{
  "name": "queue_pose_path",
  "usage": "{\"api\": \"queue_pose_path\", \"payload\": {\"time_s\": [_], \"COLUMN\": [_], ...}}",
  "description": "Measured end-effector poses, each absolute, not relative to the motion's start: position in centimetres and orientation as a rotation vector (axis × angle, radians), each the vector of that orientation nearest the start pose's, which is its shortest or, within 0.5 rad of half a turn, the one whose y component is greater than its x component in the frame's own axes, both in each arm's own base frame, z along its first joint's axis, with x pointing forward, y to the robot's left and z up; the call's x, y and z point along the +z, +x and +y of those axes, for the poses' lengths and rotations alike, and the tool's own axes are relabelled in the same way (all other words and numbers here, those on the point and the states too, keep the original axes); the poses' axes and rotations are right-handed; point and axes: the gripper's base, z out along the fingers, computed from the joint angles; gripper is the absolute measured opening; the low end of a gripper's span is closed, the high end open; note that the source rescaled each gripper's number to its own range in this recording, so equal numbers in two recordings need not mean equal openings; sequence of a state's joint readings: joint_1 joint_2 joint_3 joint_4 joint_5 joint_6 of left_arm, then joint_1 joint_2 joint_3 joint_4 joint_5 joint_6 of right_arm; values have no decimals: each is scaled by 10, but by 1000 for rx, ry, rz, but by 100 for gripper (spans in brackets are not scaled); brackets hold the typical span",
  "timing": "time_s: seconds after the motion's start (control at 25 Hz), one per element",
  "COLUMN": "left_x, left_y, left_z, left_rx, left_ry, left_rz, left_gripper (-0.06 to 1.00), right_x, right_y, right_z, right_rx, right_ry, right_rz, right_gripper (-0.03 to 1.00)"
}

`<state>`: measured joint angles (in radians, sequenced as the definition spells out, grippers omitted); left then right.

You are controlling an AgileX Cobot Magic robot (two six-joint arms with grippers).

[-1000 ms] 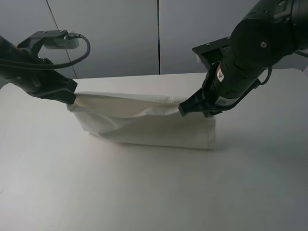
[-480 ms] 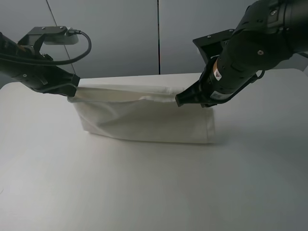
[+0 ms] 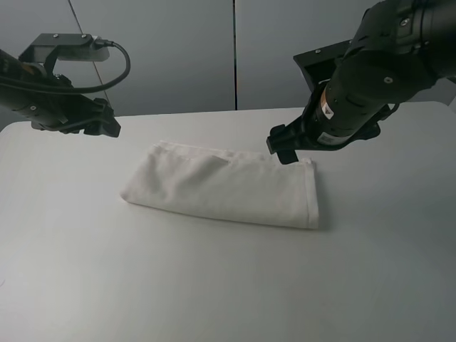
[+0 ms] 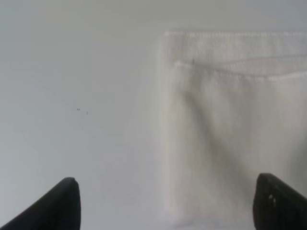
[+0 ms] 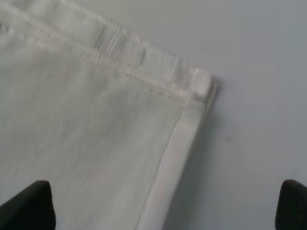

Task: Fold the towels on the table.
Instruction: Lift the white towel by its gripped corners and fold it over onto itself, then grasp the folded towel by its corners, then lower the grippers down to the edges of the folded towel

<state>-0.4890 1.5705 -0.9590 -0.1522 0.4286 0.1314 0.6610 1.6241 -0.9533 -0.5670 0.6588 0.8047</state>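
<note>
The white towel (image 3: 221,185) lies folded flat in a long rectangle on the white table (image 3: 214,285). My left gripper (image 3: 108,128) is open and empty, hovering off the towel's far left corner and apart from it. In the left wrist view the fingers (image 4: 62,203) stand wide apart over the towel's (image 4: 230,120) end edge. My right gripper (image 3: 283,152) is open and empty just above the towel's far right corner. In the right wrist view the towel's (image 5: 86,134) layered corner with its woven band (image 5: 124,50) shows between the spread fingers (image 5: 292,203). No label shows.
Bare white tabletop (image 3: 399,235) surrounds the towel on all sides. A grey panelled wall (image 3: 185,50) stands behind the table's far edge. Nothing else lies on the table.
Both grippers have let go of the towel's lifted upper edge. The towel has dropped flat into its fold. Both grippers have opened and drawn slightly back.
</note>
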Motion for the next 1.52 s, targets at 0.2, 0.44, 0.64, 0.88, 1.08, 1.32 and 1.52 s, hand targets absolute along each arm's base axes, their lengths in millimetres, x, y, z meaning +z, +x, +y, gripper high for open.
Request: {"api": "queue_pose_path", "payload": {"time_s": [0.2, 0.44, 0.64, 0.88, 1.08, 1.32, 1.52], "left_x": [225, 215, 202, 183, 160, 145, 140], "left_y": [279, 283, 305, 334, 347, 358, 360], "left_z": [-155, -154, -146, -155, -162, -167, -169], "left_rx": [-293, -336, -288, -229, -195, -178, -183], "left_ry": [582, 376, 305, 455, 546, 624, 628], "left_rz": [2473, 2565, 2670, 2686, 2779, 2819, 2834], "left_gripper": [94, 94, 94, 98, 99, 99, 100], "right_x": [205, 202, 198, 196, 196, 196, 176], "right_y": [263, 264, 274, 279, 279, 281, 283], "right_z": [166, 161, 139, 126, 127, 128, 131], "right_rx": [-129, -61, -22, 10, 16, 30, 23], "right_ry": [-302, -170, -61, -42, -48, -56, -50], "right_rz": [2599, 2663, 2734, 2771, 2770, 2758, 2825], "right_gripper": [100, 100, 100, 100, 100, 100, 100]}}
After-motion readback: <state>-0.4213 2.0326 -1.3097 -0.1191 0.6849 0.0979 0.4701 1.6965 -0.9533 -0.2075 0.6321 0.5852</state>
